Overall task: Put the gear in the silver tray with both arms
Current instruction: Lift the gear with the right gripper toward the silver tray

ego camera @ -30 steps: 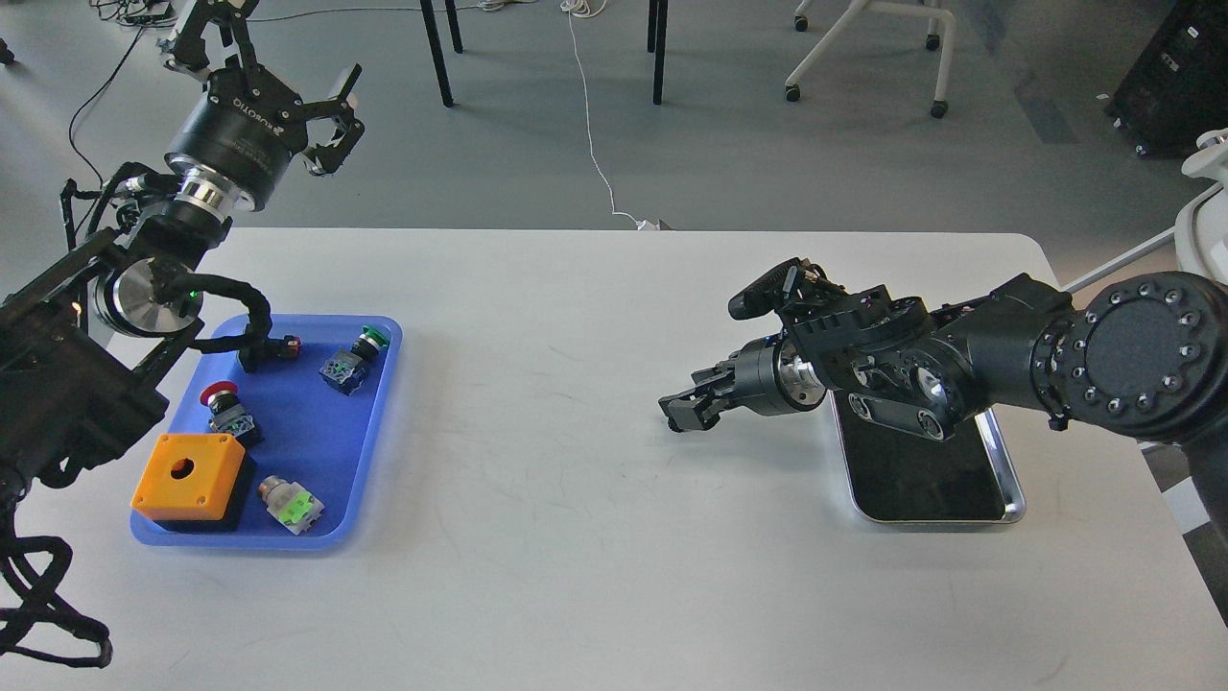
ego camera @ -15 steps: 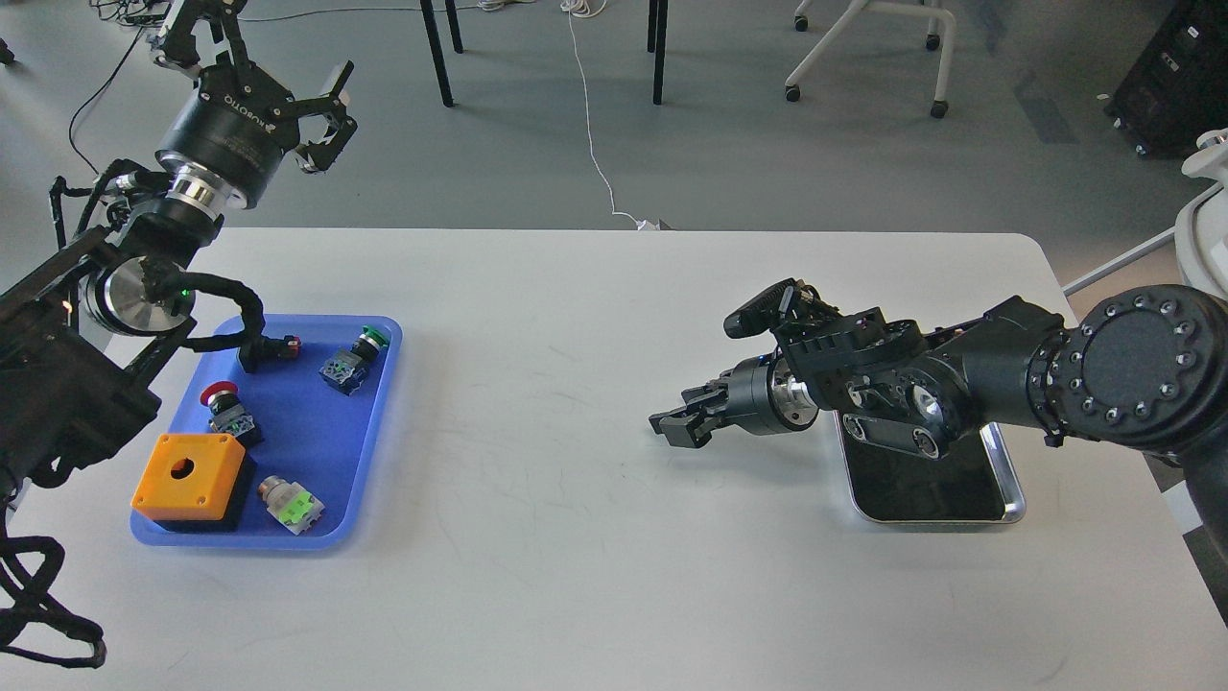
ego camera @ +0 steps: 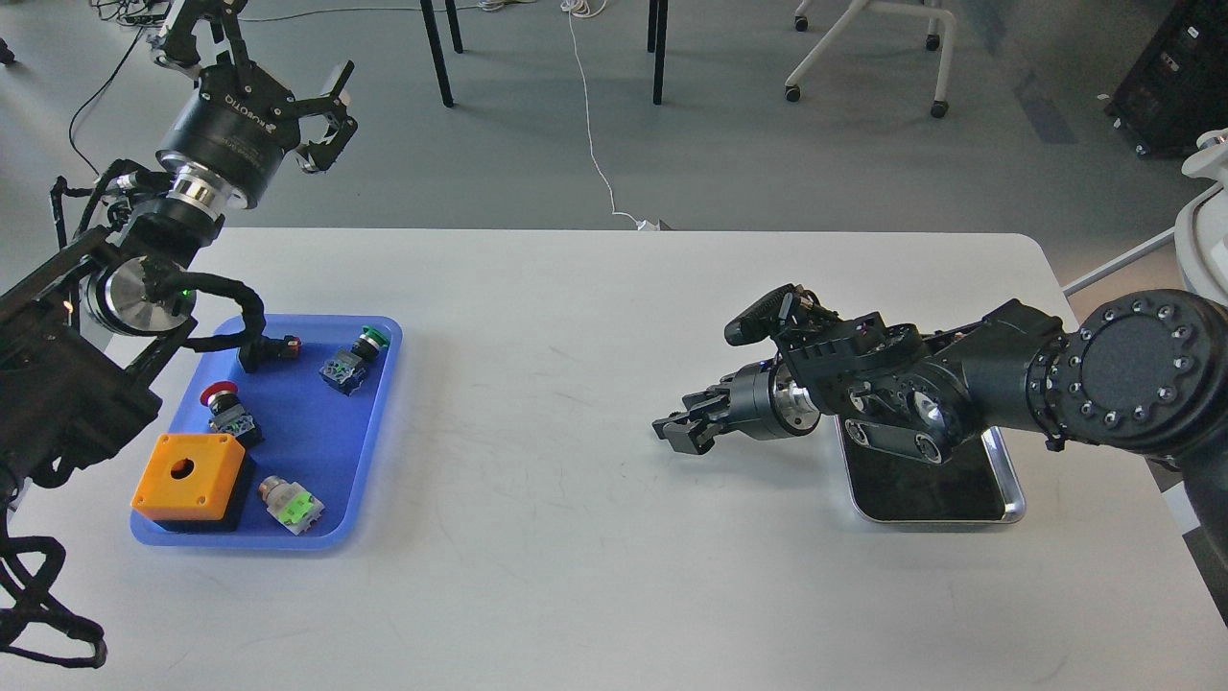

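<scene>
The silver tray (ego camera: 1009, 491) lies at the right of the white table; its dark bottom shows nothing in it, and my right arm covers its far part. My right gripper (ego camera: 675, 432) hovers low over the table left of the tray, pointing left; its dark fingers cannot be told apart. My left gripper (ego camera: 273, 53) is open and empty, raised high beyond the table's far left corner. The parts lie in a blue tray (ego camera: 384, 403): a green pushbutton (ego camera: 357, 355), a red pushbutton (ego camera: 223, 405), an orange box (ego camera: 189, 472) and a green-and-silver switch (ego camera: 291, 505).
A black part with a red end lies in the blue tray's far end. Bare table lies between the two trays. Chair and table legs stand on the floor beyond the far edge.
My left gripper has barely moved. My right gripper has shifted a little left and down. The objects have not moved.
</scene>
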`<state>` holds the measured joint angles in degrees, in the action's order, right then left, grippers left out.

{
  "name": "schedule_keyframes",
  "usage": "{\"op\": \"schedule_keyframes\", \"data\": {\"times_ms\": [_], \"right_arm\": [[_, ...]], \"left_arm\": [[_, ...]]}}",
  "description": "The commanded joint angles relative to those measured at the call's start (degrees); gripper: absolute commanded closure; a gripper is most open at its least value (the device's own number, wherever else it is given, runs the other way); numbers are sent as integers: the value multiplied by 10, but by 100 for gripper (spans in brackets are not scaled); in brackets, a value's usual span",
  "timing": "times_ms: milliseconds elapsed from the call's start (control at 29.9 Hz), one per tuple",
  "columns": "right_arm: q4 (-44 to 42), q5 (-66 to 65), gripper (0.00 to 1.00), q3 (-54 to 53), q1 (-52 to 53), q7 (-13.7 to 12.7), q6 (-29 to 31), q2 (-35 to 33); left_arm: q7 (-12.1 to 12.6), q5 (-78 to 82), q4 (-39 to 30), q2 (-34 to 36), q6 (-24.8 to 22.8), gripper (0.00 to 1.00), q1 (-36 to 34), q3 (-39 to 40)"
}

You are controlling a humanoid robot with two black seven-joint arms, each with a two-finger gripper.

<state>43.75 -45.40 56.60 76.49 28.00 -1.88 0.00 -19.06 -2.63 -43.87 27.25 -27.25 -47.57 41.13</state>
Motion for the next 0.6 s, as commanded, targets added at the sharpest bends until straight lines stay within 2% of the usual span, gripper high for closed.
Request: {"op": "schedule_keyframes", "data": {"times_ms": [0,67,234,568], "right_arm": [[0,-4,51,0,0,0,1,0],[0,-7,52,0,0,0,1,0],[0,-7,65,0,0,0,1,0],[-2,-28,76,1,1,0,3,0]], "left_arm": [[0,0,0,1,0,2,-1,0],[0,0,0,1,0,2,0,0],[0,0,0,1,-1,2,0,0],[0,0,0,3,-2,2,0,0]]}}
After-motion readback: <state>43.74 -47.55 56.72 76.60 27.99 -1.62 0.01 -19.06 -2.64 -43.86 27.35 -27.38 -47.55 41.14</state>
